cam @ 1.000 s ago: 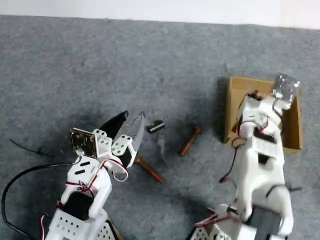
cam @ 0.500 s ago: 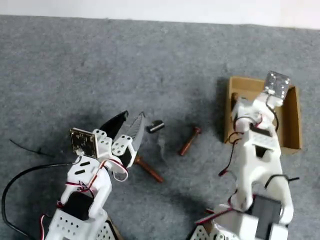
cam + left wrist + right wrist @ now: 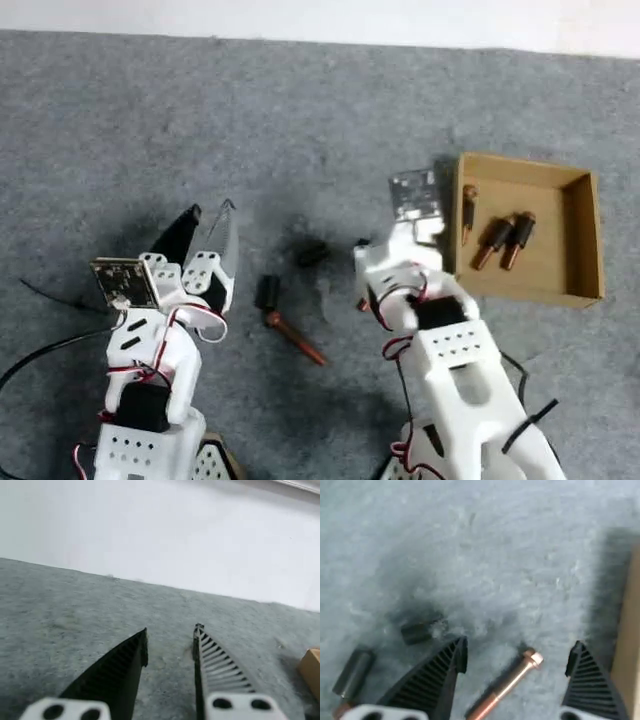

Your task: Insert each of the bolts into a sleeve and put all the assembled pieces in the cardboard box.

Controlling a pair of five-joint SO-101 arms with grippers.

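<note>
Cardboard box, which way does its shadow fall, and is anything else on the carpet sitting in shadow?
Right wrist view: a dark band lies on the carpet beside the cardboard box, on the side toward the bolt. High view: a soft dark patch surrounds the loose sleeve, and another lies between the arms' bases.

Bolt tip, cardboard box cut by edge.

A grey carpet covers the table and meets a white wall along its far edge. A thin black strand lies on the carpet near one side.
</note>
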